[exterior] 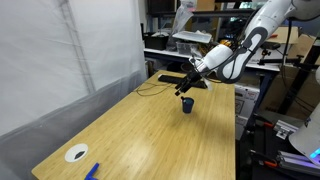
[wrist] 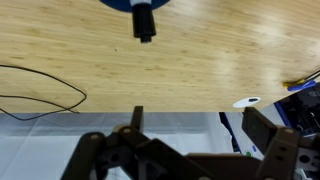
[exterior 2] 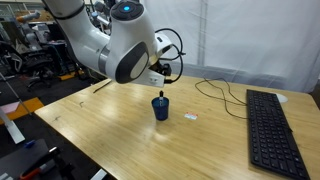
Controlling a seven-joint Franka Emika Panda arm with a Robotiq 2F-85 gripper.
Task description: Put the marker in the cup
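Observation:
The small dark blue cup (exterior: 187,104) stands upright on the wooden table, seen in both exterior views (exterior 2: 160,108). In the wrist view only its rim shows at the top edge (wrist: 134,4). The black marker (wrist: 144,22) stands in the cup with its end sticking out over the rim, and shows as a thin stick in an exterior view (exterior 2: 163,96). My gripper (wrist: 200,125) is open and empty. It hangs a little above the cup (exterior 2: 166,72) and touches neither cup nor marker (exterior: 184,100).
A black keyboard (exterior 2: 268,125) lies at one side of the table, with a black cable (wrist: 40,95) looping near it. A white disc (exterior: 76,153) and a flat bright-blue object (exterior: 92,171) lie near a far corner. A white curtain borders the table.

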